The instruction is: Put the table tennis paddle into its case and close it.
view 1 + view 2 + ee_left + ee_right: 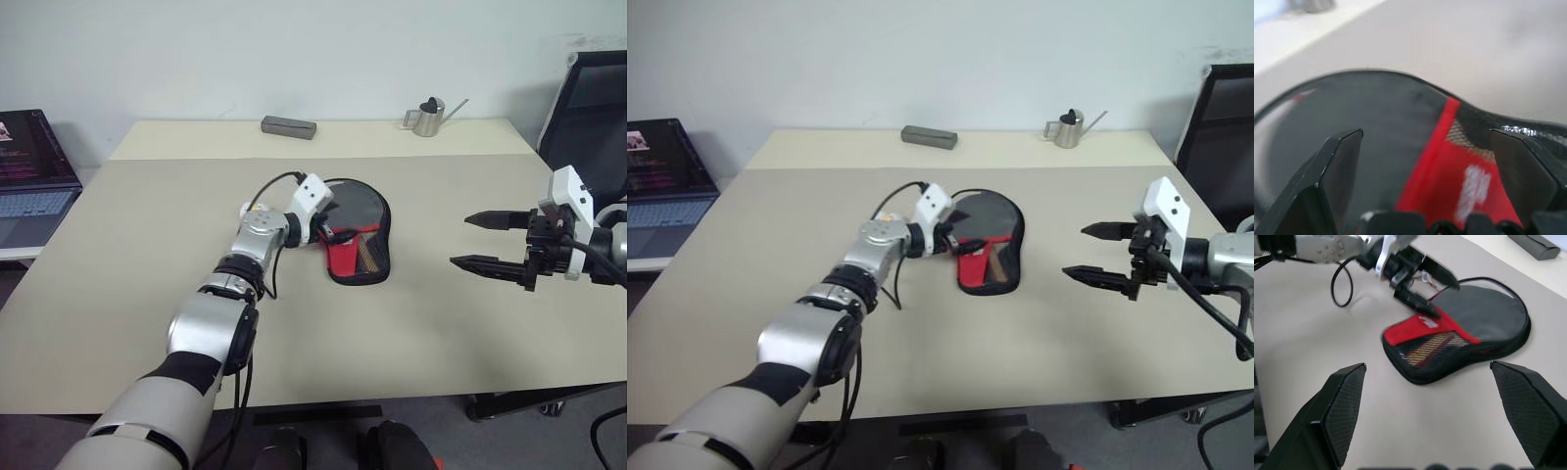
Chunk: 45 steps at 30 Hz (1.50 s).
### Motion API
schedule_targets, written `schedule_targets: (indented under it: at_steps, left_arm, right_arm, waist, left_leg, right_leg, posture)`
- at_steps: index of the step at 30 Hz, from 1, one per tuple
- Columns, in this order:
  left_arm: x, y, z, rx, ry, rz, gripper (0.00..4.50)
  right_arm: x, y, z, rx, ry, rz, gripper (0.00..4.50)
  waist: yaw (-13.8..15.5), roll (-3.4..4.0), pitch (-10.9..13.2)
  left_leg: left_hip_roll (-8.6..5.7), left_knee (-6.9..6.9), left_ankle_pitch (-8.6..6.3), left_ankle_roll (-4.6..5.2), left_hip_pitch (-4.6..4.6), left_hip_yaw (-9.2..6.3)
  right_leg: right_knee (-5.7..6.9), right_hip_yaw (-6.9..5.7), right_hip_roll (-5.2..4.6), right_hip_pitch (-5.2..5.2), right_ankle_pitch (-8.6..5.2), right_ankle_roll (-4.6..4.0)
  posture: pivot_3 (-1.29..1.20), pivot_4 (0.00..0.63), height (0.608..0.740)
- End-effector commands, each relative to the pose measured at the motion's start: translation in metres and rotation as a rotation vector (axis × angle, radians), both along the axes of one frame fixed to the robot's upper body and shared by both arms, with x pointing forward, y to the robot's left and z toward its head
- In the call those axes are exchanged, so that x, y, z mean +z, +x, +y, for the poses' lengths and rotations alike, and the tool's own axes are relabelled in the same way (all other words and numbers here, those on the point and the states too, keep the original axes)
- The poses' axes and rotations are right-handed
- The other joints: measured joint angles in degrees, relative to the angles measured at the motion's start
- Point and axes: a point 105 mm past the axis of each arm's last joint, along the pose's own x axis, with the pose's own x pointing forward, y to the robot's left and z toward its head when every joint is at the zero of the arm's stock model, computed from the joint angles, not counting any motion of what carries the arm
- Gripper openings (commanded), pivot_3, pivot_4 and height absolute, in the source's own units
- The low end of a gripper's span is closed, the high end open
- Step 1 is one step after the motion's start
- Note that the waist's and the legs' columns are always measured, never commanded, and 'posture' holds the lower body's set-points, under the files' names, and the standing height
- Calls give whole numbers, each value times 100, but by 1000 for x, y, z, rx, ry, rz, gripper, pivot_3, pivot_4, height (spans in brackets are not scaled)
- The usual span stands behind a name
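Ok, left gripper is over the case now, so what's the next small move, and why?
Probably close the left gripper on the zipper pull at the case's left edge, to pull the case shut. Its jaws stand open just above the red part, and the paddle's striped handle shows through the mesh, so it looks already inside. The right gripper hangs open, well aside.

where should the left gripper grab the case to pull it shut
Probably the zipper pull with its charm at the case's left edge, approached from the left gripper side: the case lies flat on the table, and that pull gives the open fingers something thin to pinch.
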Motion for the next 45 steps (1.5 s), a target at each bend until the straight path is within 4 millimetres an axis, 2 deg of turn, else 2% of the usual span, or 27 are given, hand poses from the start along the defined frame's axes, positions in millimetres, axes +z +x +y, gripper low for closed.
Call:
schedule_targets:
  at_steps: [1,7,13,17,19,21,26,30,35,45]
  left_arm:
    - [12,0,-8,-27,-1,-49,4500]
    - [15,-3,0,-55,-38,-48,4500]
    - [38,-11,30,-137,-126,-81,4500]
    - [40,-17,51,-145,-105,-116,4500]
    - [42,-20,68,-126,-102,-141,4500]
    - [45,-24,76,-120,-108,-153,4500]
    - [53,-40,81,-167,-101,-168,4500]
    - [63,-52,85,-169,-116,-184,4500]
    - [64,-66,93,-146,-125,-170,4500]
    - [72,-73,109,-78,-137,-162,4500]
  right_arm:
    - [14,-4,-3,-25,5,-53,4445]
    - [13,11,5,-84,108,-20,4445]
    - [8,39,22,-169,242,12,4445]
    - [-2,55,26,-235,261,35,4445]
    - [-10,67,33,-285,273,57,4445]
    - [-16,74,39,-296,279,71,4445]
    - [-36,89,69,-291,271,113,4445]
    - [-48,108,82,-342,261,125,4445]
    - [-62,130,88,-397,232,119,4445]
    - [-76,156,92,-444,182,105,4445]
  waist:
    - [-4,0,0]
    - [-5,0,0]
    - [-16,1,1]
    - [-8,2,1]
    - [-10,2,0]
    - [-17,2,1]
    - [-29,3,1]
    - [-31,5,1]
    - [-36,5,0]
    - [-57,7,1]
  left_leg:
    - [0,0,0,0,0,0]
    - [0,1,0,0,2,1]
    - [5,-1,0,0,6,1]
    - [1,0,0,0,4,2]
    - [-1,-1,0,0,3,3]
    - [1,-1,0,0,4,2]
    - [2,-1,0,0,2,1]
    - [2,0,1,-1,4,1]
    - [3,-2,1,-1,6,2]
    - [4,-4,1,-1,6,3]
  right_leg:
    - [0,0,0,0,0,0]
    - [2,2,0,0,0,0]
    - [8,3,4,-2,15,-26]
    - [3,4,1,-1,15,-26]
    - [2,6,-1,-1,15,-25]
    - [6,6,1,-3,16,-26]
    - [11,6,3,-9,16,-27]
    - [15,9,3,-11,16,-28]
    - [15,11,4,-12,17,-28]
    - [15,13,6,-14,18,-30]
  posture:
    - [0,150,740]
    - [0,150,740]
    - [0,150,740]
    - [0,150,740]
    - [0,150,740]
    - [0,150,740]
    - [0,150,740]
    - [0,150,740]
    - [0,150,740]
    - [0,150,740]
